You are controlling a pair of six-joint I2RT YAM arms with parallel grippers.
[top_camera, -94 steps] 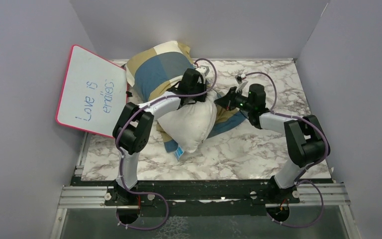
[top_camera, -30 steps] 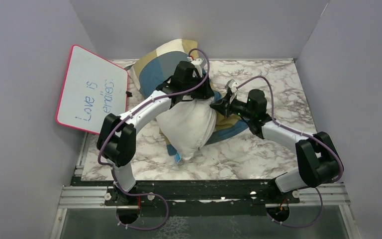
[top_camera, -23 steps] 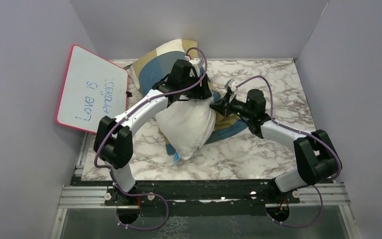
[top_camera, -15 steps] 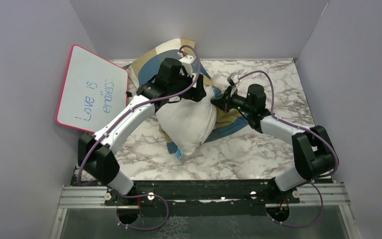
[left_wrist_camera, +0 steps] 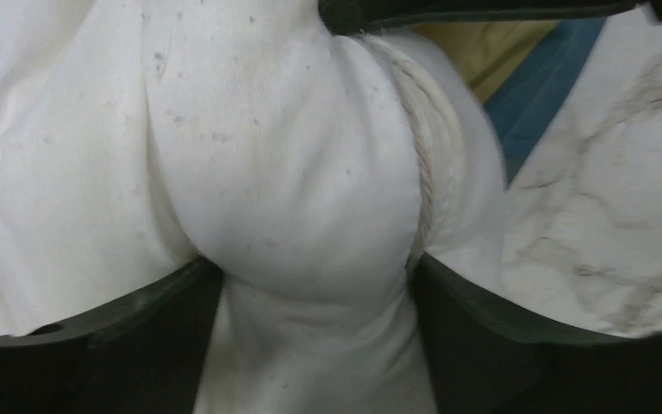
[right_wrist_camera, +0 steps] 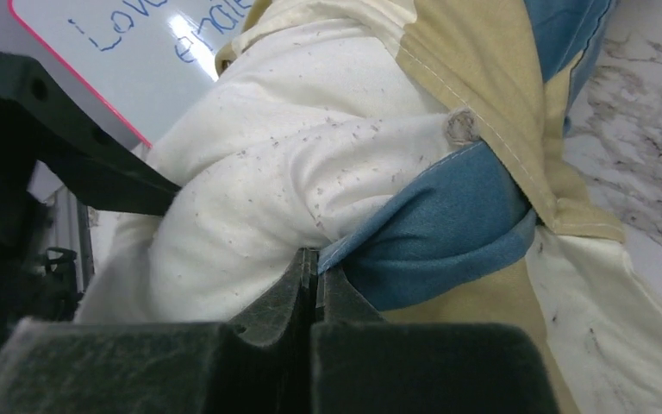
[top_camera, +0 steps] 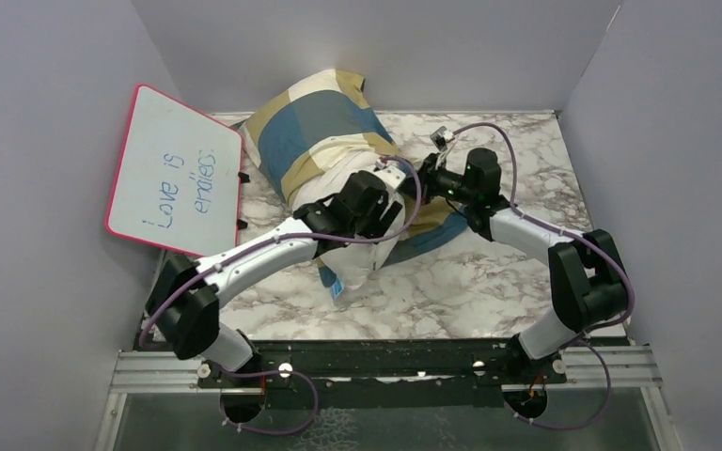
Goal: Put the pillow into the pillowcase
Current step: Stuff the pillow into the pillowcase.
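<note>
The checked pillowcase (top_camera: 310, 122) lies at the back of the table, plump around the far end of the white pillow (top_camera: 362, 258). The pillow's near end, with its blue tag (top_camera: 338, 287), sticks out toward me. My left gripper (top_camera: 373, 218) presses down on that bare part. In the left wrist view its jaws stand wide, and the pillow (left_wrist_camera: 293, 172) bulges between them and touches both fingers (left_wrist_camera: 95, 336). My right gripper (top_camera: 430, 178) is shut on the blue hem of the pillowcase (right_wrist_camera: 448, 233) at its mouth, beside the pillow (right_wrist_camera: 259, 172).
A pink-rimmed whiteboard (top_camera: 174, 169) with blue writing leans against the left wall, close to the pillowcase. Grey walls close in the marble table (top_camera: 489, 282) at the left, back and right. The left arm's purple cable loops over the cloth.
My left gripper let go at the pillowcase mouth, drew back toward me and came down on the pillow's bare part. More pillowcase now covers the far end. The right gripper kept its hold.
</note>
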